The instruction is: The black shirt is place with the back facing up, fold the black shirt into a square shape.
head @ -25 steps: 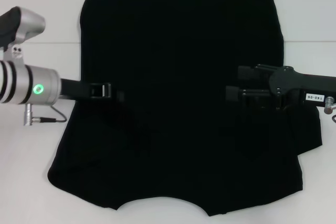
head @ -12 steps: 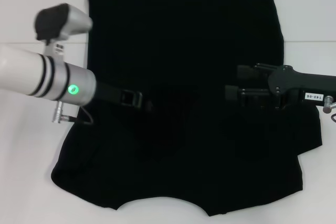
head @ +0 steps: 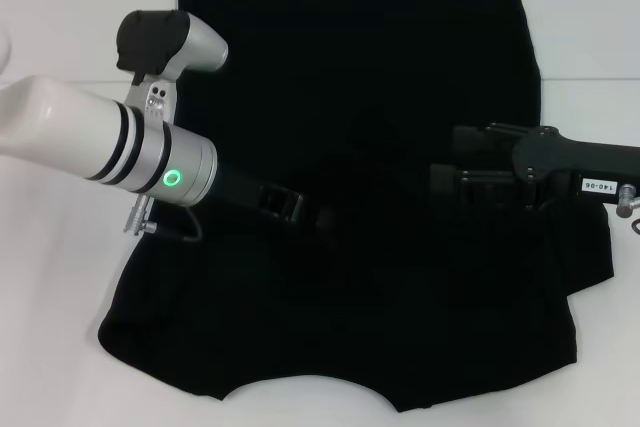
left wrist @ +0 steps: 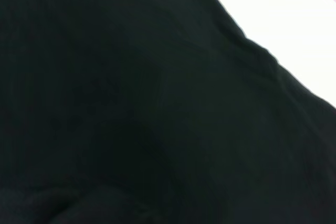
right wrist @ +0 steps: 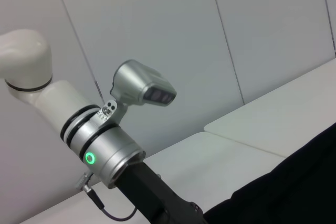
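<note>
my left gripper sits mid black shirt, apparently dragging a fold inward; right gripper hovers over the other side; i can't tell the left grip.

The left gripper has swept in from the shirt's left edge toward its middle, dragging a fold of the black shirt with it, so the left side now lies narrower.

Both grippers seemingly over black shirt
</note>
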You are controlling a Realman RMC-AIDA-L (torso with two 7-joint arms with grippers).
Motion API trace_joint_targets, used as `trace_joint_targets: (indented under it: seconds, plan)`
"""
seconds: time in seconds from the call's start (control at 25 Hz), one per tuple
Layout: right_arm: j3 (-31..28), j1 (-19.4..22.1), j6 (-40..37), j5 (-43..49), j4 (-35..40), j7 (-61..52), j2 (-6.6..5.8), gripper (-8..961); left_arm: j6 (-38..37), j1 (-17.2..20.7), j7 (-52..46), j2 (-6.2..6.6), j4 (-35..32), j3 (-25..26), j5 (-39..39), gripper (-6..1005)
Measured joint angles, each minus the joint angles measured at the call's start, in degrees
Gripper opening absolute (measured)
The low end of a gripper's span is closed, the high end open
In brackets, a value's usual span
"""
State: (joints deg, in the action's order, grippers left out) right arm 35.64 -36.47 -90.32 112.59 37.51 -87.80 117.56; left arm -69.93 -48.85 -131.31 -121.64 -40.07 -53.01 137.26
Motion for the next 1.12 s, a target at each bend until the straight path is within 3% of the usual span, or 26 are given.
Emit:
trace_joint_targets:
  seconds: [0.28, 0.4, 0.56, 0.72, 1.04, 1.12]
  plan:
    - [-0.04, 0.14, 1.16, 0.02, 0.1, -1.72, -0.88, 912, -3.98, 1.92, 0.39, -0.14, -4.93, 0.34, -2.17, 334]
    - [0.23, -0.15, 4.55, 0.58, 0.03, -6.74, -2.6, 911, -7.28, 4.9, 3.0, 0.51, -8.63, 0.62, -5.92, 572]
    - [0.42, -0.33, 6.43, 2.43, 0.91, -14.93, -4.96, 911, -17.49, 9.27, 16.04, 0.93, -11.25, 6.29, -12.97, 663]
    - [0.54, -0.32, 7.32, 8.28, 4.45, -26.44, -7.26, 911, -28.39, 12.97, 34.02, 0.6, -7.93, 15.12, -18.92, 754]
    - [0.29, -2.08, 8.01, 28.23, 10.11, -43.37, -8.21, 912, -31.47, 18.57, 52.78, -1.47, -6.14, 17.28, -22.38, 958]
    - [0.2, -2.76, 8.01, 31.91, 10.14, -45.96, -8.22, 911, -31.51, 18.86, 54.16, -1.6, -6.05, 17.13, -22.19, 948]
